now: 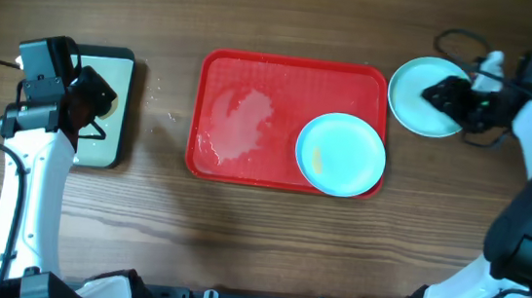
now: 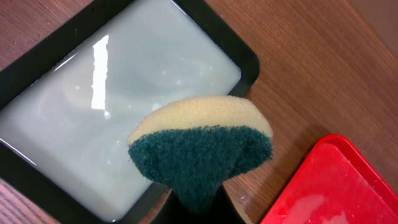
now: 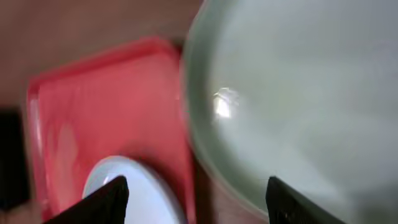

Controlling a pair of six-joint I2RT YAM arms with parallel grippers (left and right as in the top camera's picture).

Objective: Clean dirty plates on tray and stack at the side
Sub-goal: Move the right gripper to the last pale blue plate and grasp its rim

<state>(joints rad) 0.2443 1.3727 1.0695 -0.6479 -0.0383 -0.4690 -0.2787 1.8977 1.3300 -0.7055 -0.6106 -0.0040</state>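
The sponge (image 2: 202, 155), yellow foam backed by a dark green scouring face, fills the lower middle of the left wrist view. The left end effector (image 2: 196, 211) is clamped on its lower edge. It hangs over the right edge of a small black-rimmed tray (image 2: 247, 59) whose pale green floor looks wet and glossy. This small tray sits on the wooden bench (image 2: 323, 74), well to the left of the red tray (image 1: 294, 62).

One turquoise plate (image 1: 344, 156) lies in the red tray's right-hand end, near the front corner, with a small yellowish smear left of its centre (faint, but it shows from overhead). A pale wet patch (image 1: 239, 122) spreads across the red tray's bare left half.

A second pale plate (image 1: 413, 95) rests on the bench just beyond the red tray's far right corner, off the tray. The right end effector (image 1: 448, 93) sits over this plate's right side. In the blurred right wrist view its fingers (image 3: 109, 198) stand wide apart, with the plate's rim running between them. I cannot tell whether either finger touches the plate.
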